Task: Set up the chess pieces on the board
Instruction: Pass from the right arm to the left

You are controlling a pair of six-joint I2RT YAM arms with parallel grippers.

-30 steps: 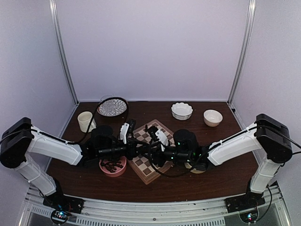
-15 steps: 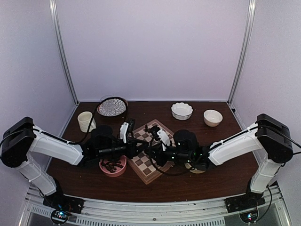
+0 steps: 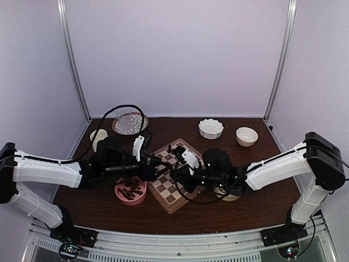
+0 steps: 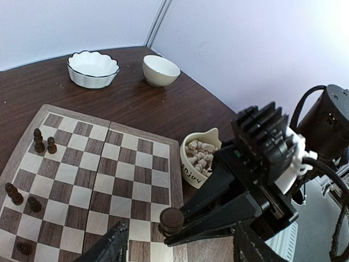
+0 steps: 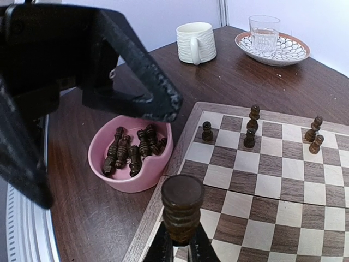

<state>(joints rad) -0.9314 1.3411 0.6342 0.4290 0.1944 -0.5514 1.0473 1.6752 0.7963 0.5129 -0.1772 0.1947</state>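
Note:
A dark brown chess piece (image 5: 182, 210) sits pinched between my right gripper's (image 5: 180, 248) shut fingers, its round base facing the camera, over the board's (image 5: 283, 180) near-left edge. In the left wrist view the same piece (image 4: 171, 221) shows at the tips of the right fingers (image 4: 218, 204). My left gripper (image 4: 180, 254) stands open around it, its fingers apart from the piece on both sides. Several dark pieces (image 4: 39, 141) stand on the board (image 4: 125, 164). Seen from above, both grippers (image 3: 157, 168) (image 3: 175, 176) meet over the board (image 3: 166, 195).
A pink bowl (image 5: 133, 180) of dark pieces lies left of the board. A cream bowl (image 4: 188, 172) of white pieces sits to its right. At the back stand a cream mug (image 5: 195, 42), a glass on a patterned plate (image 5: 272, 46) and two white bowls (image 4: 92, 68) (image 4: 160, 70).
My left gripper has opened and let go of the dark piece, and its arm has risen a little. The right gripper has shut on the piece and keeps it.

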